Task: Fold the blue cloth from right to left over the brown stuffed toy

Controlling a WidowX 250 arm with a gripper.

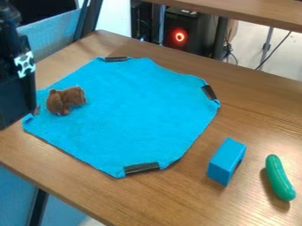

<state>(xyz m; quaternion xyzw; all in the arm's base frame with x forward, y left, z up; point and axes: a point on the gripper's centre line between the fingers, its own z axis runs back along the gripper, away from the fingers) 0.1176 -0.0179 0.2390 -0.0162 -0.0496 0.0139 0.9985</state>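
At the left edge stands the black gripper (16, 95), just left of a blue cloth and overlapping its left corner in the view. A small brown plush toy (66, 100) lies on the left part of the cloth, a short way right of the gripper. The blue cloth (138, 103) is spread on the wooden table, with dark strips at its corners. Right of the cloth's lower part, a blue block (226, 161) rests on the bare wood. Farther right lies a green cucumber-shaped toy (279, 178).
The wooden table (259, 114) has its back edge running from upper left to the right side. Its front edge crosses the lower left. Behind it are a second tabletop (254, 11), a dark computer case with a red light, and cables.
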